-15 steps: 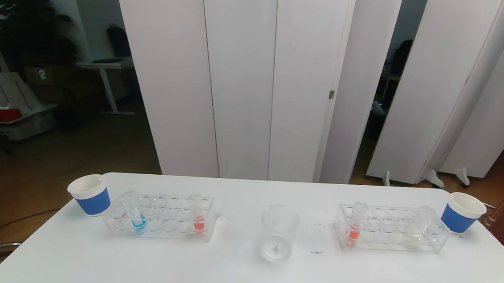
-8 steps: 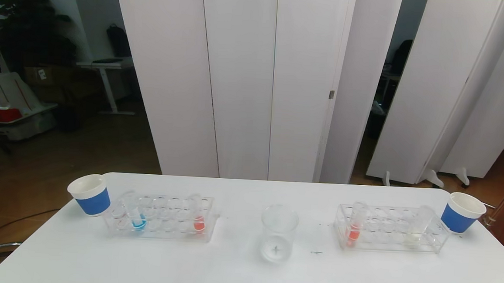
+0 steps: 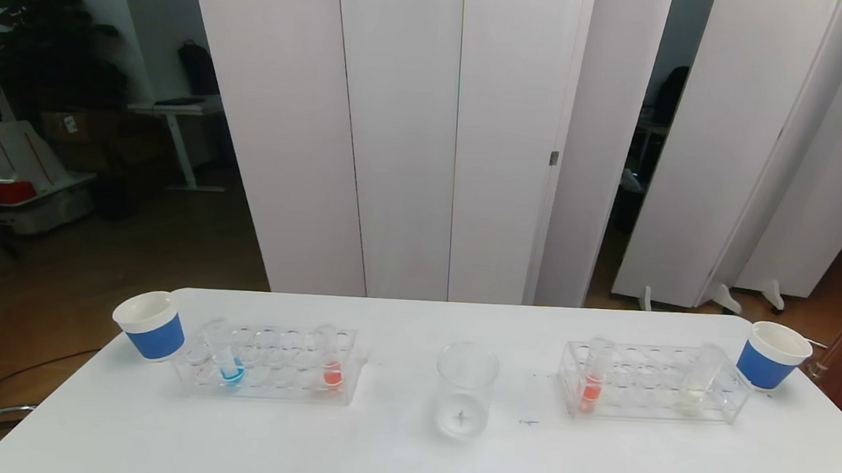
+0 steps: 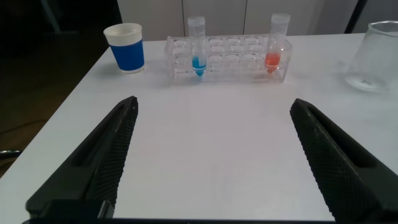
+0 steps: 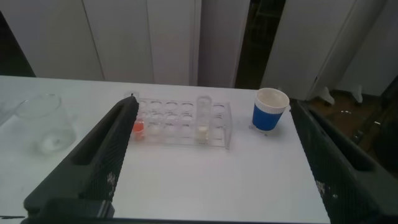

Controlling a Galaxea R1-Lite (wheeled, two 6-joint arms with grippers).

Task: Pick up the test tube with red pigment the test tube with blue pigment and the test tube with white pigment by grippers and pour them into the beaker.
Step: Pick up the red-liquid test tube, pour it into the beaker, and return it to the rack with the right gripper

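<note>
The clear beaker (image 3: pixel 464 393) stands upright at mid-table. The left rack (image 3: pixel 266 384) holds the test tube with blue pigment (image 3: pixel 227 362) and one test tube with red pigment (image 3: pixel 330 366). The right rack (image 3: pixel 652 408) holds another red tube (image 3: pixel 592 384) and the test tube with white pigment (image 3: pixel 695 388). My left gripper (image 4: pixel 214 104) is open and empty over bare table, short of the blue tube (image 4: pixel 198 53). My right gripper (image 5: pixel 214 104) is also open and empty, short of the white tube (image 5: pixel 204 118). Neither arm shows in the head view.
A blue paper cup (image 3: pixel 152 325) stands at the far left corner beside the left rack, and another (image 3: pixel 772 355) at the far right corner. The white table (image 3: pixel 407 455) ends just beyond the cups. White partition panels stand behind it.
</note>
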